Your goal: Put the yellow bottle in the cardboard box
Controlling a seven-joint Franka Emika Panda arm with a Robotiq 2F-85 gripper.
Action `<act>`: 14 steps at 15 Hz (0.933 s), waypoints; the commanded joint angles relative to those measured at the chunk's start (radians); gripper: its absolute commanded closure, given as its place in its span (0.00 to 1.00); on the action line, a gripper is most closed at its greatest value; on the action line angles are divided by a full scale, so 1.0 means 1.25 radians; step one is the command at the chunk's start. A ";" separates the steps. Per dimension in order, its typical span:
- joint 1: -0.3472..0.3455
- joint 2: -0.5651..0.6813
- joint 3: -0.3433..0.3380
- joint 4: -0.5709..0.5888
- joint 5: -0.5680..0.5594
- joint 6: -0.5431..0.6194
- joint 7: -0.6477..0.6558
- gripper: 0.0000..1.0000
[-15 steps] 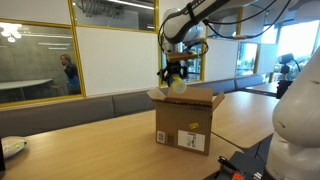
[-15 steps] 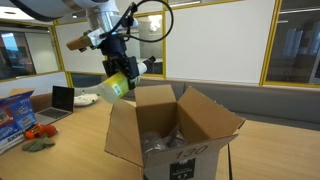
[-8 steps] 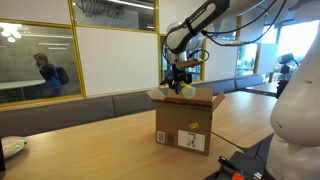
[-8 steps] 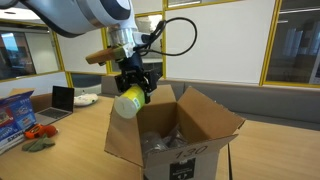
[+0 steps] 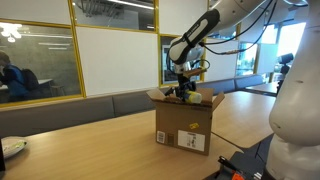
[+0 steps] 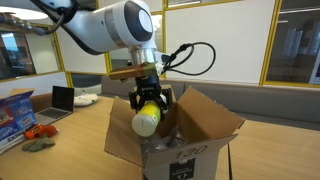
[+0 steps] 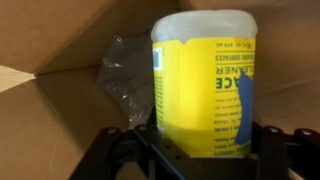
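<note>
My gripper (image 6: 149, 100) is shut on the yellow bottle (image 6: 147, 120), a pale yellow plastic bottle held on its side. It hangs inside the open top of the cardboard box (image 6: 125, 140), between the raised flaps. In the wrist view the yellow bottle (image 7: 203, 80) fills the middle, clamped between the black fingers (image 7: 200, 150), with the box's brown inner walls (image 7: 60, 110) and clear crumpled plastic (image 7: 128, 80) behind it. In an exterior view the gripper (image 5: 186, 90) sits at the rim of the box (image 5: 188, 125), and the bottle (image 5: 193, 98) plainly shows above it.
The box stands on a long wooden table (image 5: 90, 135). A laptop (image 6: 62, 100), a blue packet (image 6: 14, 108) and red and green items (image 6: 40, 135) lie at the table's far end. Glass walls with yellow frames stand behind.
The gripper has moved down and over the box with the bottle, from above the near flap to inside the open top.
</note>
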 commanded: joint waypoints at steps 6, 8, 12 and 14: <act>-0.004 0.084 -0.017 0.024 -0.003 0.061 -0.144 0.57; -0.006 0.097 -0.018 0.021 0.008 0.075 -0.162 0.15; -0.008 0.108 -0.020 0.013 0.010 0.093 -0.184 0.00; -0.010 0.107 -0.021 0.011 0.010 0.098 -0.192 0.00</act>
